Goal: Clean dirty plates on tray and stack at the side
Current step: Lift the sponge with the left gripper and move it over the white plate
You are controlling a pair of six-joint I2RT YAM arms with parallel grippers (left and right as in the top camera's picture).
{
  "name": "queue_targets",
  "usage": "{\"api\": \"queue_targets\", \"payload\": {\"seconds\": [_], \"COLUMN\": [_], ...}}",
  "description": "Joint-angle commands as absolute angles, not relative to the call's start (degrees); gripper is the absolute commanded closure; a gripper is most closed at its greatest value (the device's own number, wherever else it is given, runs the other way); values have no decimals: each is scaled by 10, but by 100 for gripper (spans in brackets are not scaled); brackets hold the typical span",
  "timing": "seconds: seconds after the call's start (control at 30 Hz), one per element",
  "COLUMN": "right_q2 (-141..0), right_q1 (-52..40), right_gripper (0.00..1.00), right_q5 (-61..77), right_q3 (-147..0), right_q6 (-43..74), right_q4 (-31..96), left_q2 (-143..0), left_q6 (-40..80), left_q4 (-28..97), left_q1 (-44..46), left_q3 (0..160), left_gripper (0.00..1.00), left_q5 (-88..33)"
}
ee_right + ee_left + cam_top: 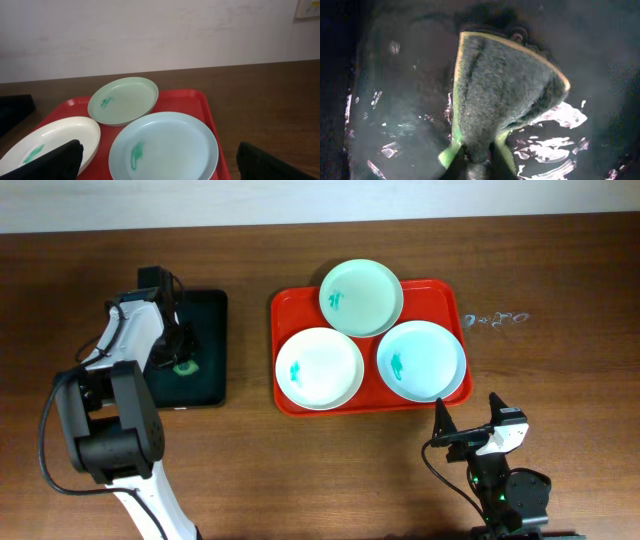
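The red tray [445,292] holds three plates, each with a teal smear: white [320,367] at front left, mint green [362,297] at the back, pale blue [422,360] at front right. In the right wrist view the tray [207,110] shows with the pale blue plate [165,147] nearest, the mint plate [124,101] behind it and the white plate [47,142] at left. My left gripper [183,363] is over the black tray [205,330] and is shut on a green sponge [502,95]. My right gripper [470,423] is open and empty, in front of the red tray.
The black tray [395,100] looks wet, with shiny water patches. A small clear puddle or film [497,320] lies on the table right of the red tray. A pale wall runs along the table's far edge.
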State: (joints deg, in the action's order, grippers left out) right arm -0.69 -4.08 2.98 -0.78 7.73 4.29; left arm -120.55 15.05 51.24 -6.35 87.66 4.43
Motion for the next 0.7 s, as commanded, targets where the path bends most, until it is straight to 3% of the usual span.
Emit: {"api": "queue_targets", "payload": {"seconds": [0.0,0.1,0.13,0.27,0.33,0.43,0.53,0.67], "right_q2": [-4,-4,-4,-4,-4,-4,-4,-4], "right_q1": [-45,-45,-45,-45,-45,-45,-45,-45], "right_gripper": [2,2,1,1,2,1,1,1], "right_q5": [27,27,27,27,27,27,27,27], "right_q3": [-3,-3,-3,-3,-3,-3,-3,-3], "right_q6": [78,78,78,78,78,78,78,78], "right_q4": [43,43,43,43,43,43,43,43], "left_q2": [-1212,-1212,-1212,-1212,-1212,-1212,-1212,-1212], "left_q6": [142,142,142,142,142,142,142,142], "left_q4": [514,474,471,472,474,510,656,747], "left_q1": [-65,-65,-65,-65,-65,-65,-65,-65], "left_q3": [882,882,882,882,882,914,1076,1221], "left_gripper": [1,1,11,80,100,100,100,100], "left_q5": [32,32,32,32,32,32,32,-5]}}
